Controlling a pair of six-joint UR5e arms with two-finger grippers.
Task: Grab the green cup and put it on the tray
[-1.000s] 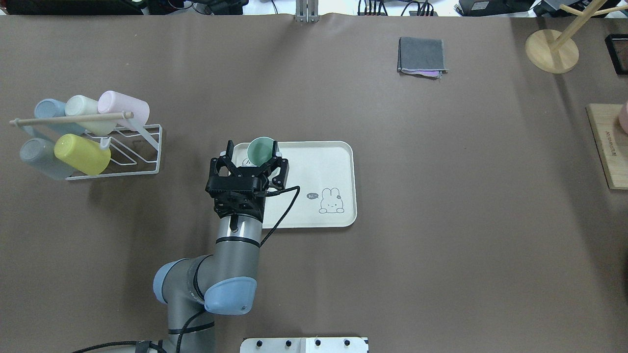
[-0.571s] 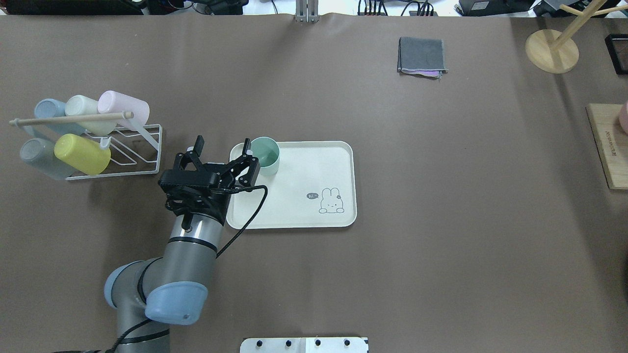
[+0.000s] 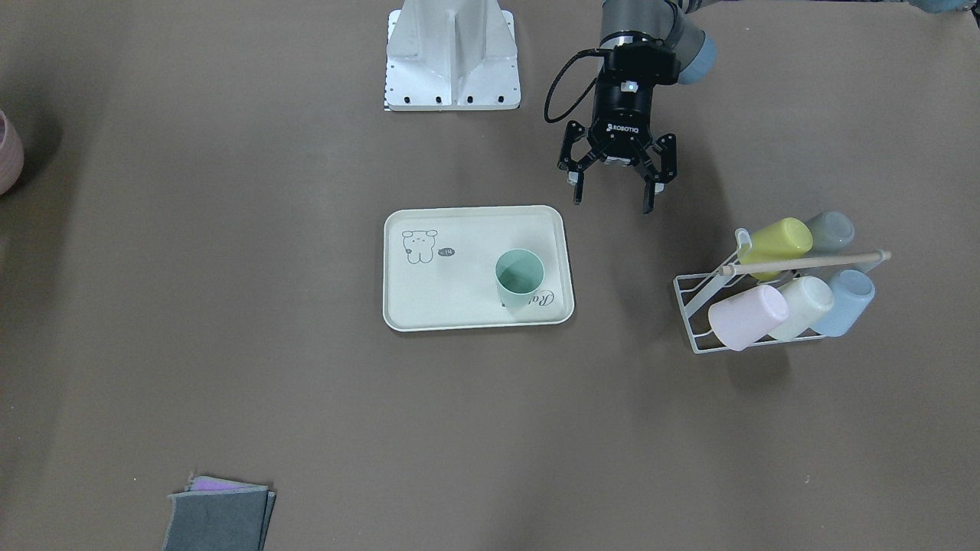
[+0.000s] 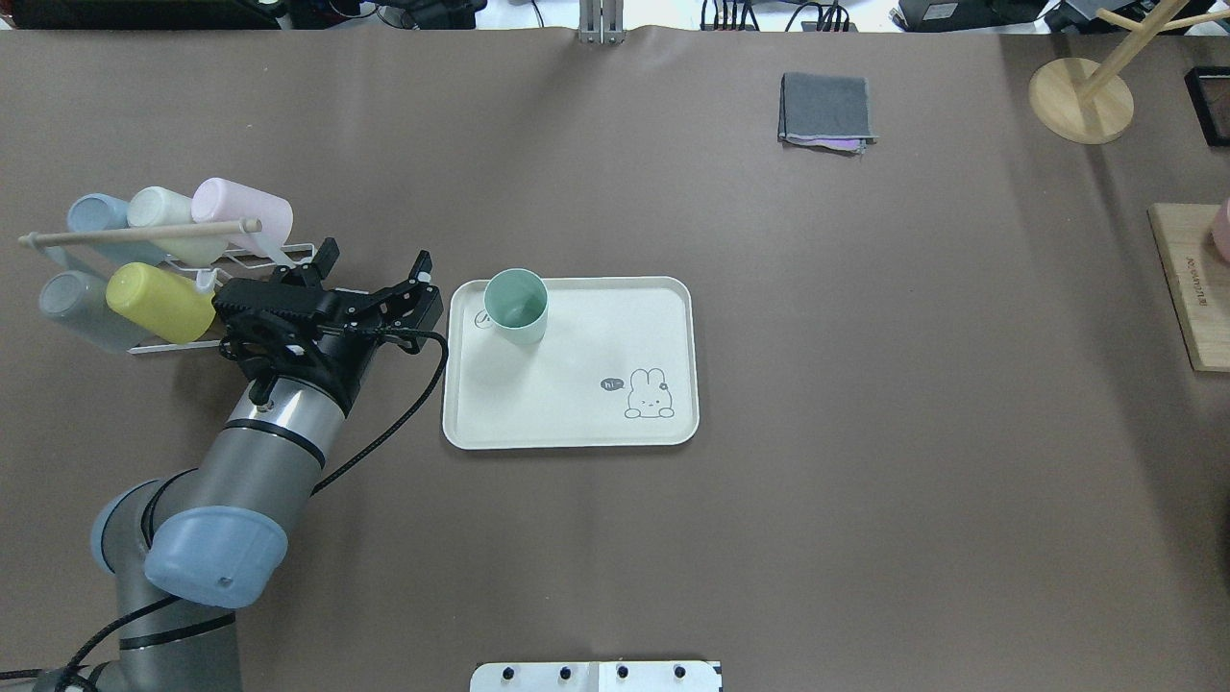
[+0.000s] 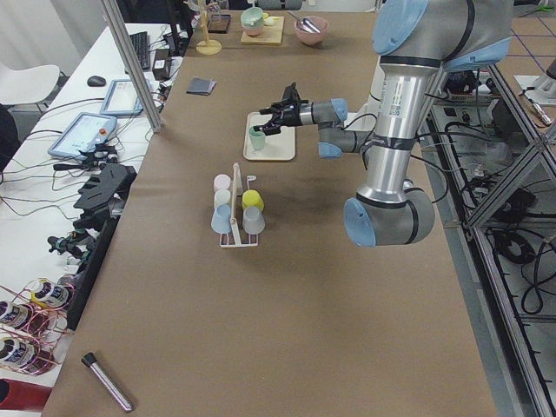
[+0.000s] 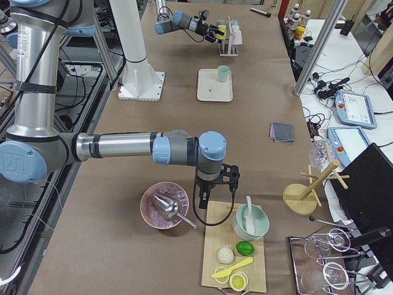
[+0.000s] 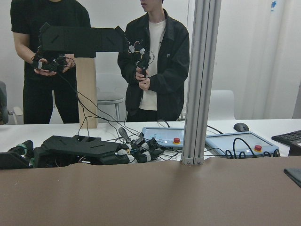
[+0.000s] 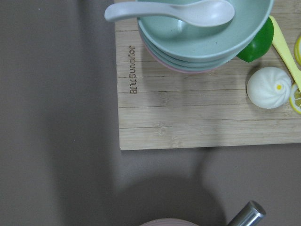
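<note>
The green cup [image 4: 516, 306] stands upright on the cream tray [image 4: 596, 365], in the corner far from me and towards the rack. From the front, the cup [image 3: 520, 277] sits on the script end of the tray [image 3: 459, 268]. My left gripper [image 4: 377, 259] is open and holds nothing. It hangs off the tray's left side, between tray and cup rack, apart from the cup; the front view shows this gripper [image 3: 612, 203] with its jaws spread. My right gripper [image 6: 216, 184] hovers far off by a wooden board; it is open.
A white wire rack [image 4: 279, 288] with several cups, among them a yellow-green one [image 4: 159, 301], stands just left of my left gripper. A folded grey cloth [image 4: 826, 108] and a wooden stand [image 4: 1081, 99] lie far right. Stacked bowls [image 8: 202, 33] sit on the board [image 8: 188, 108].
My left gripper has drawn back from the green cup and swung left off the tray towards the rack, staying open. The cup stays standing on the tray.
</note>
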